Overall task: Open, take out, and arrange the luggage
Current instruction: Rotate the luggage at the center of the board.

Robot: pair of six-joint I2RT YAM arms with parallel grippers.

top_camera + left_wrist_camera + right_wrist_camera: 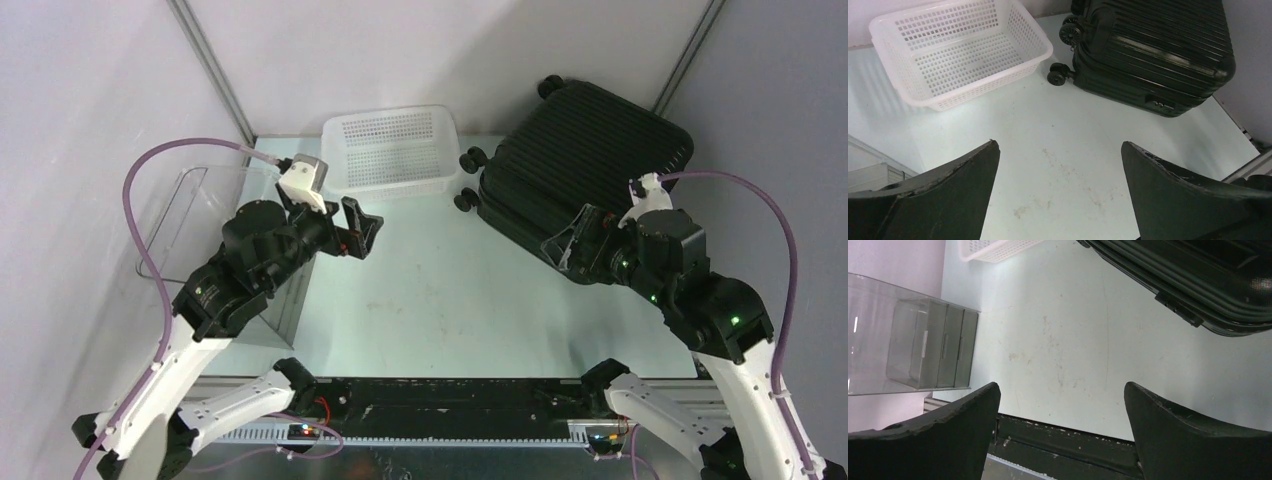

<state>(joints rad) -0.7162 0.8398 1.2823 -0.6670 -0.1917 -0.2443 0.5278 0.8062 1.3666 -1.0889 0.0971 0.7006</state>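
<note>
The luggage (585,160) is a black ribbed hard-shell suitcase, lying closed and flat at the back right of the table, its wheels (468,180) turned toward the basket. It also fills the upper right of the left wrist view (1158,45) and the top right of the right wrist view (1208,280). My left gripper (362,228) hovers open over the table's left middle, with nothing between its fingers (1059,150). At the suitcase's near edge, my right gripper (575,245) is open and empty, bare table showing between its tips (1062,390).
A white perforated basket (392,150) stands empty at the back centre, just left of the suitcase wheels. A clear plastic drawer unit (190,220) stands along the left edge. The pale table top (450,290) lies between the arms; grey walls close in at the left, back and right.
</note>
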